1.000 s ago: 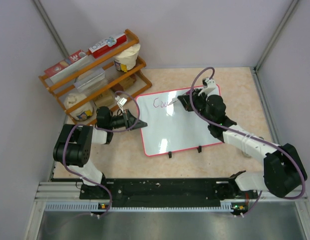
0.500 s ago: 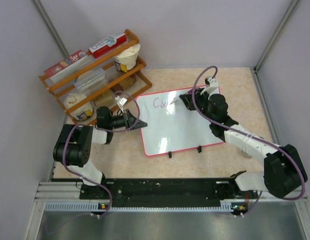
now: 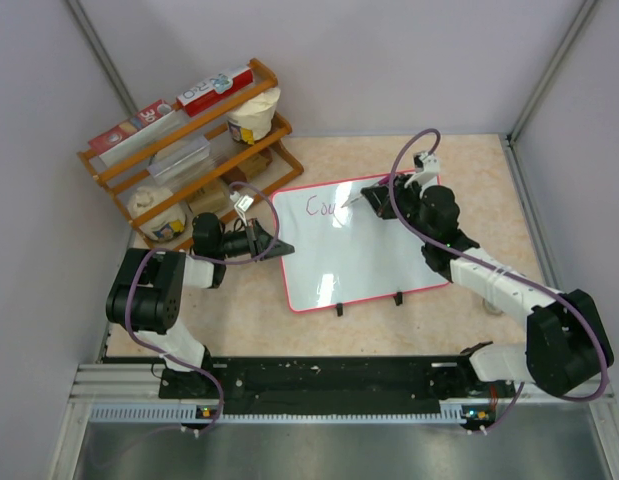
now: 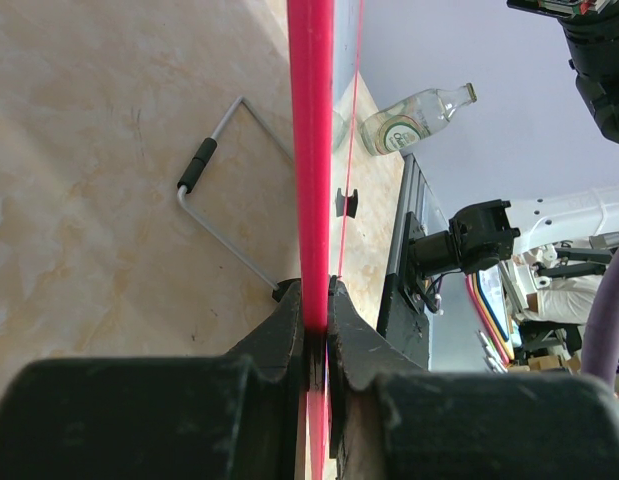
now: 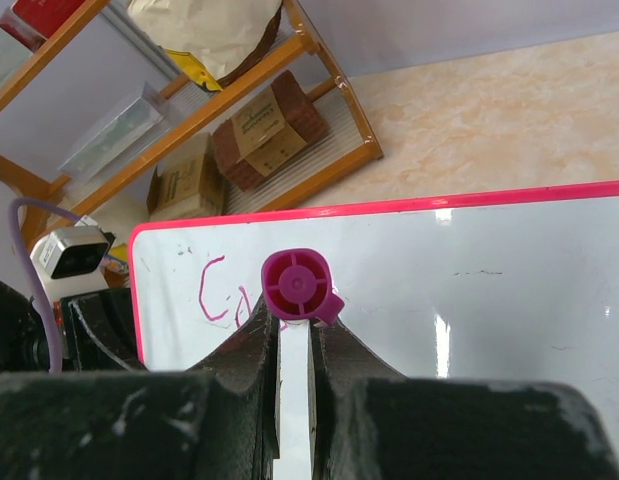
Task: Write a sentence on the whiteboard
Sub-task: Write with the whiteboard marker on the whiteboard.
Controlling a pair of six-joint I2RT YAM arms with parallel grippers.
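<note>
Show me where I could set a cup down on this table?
Bare tabletop lies between the whiteboard's near edge and the arm bases, and behind the board by the back wall. Crowded: the wooden rack corner, far left.

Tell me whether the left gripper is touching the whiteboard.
Touching. The left wrist view shows the left gripper clamped on the pink-red rim of the whiteboard, with no gap on either side.

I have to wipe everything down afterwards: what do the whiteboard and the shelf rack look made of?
The whiteboard looks glossy, probably a coated panel, since lights glint off it. Its thin pink rim seems to be plastic. The shelf rack has orange-brown bars, likely varnished wood, though no grain shows.
</note>
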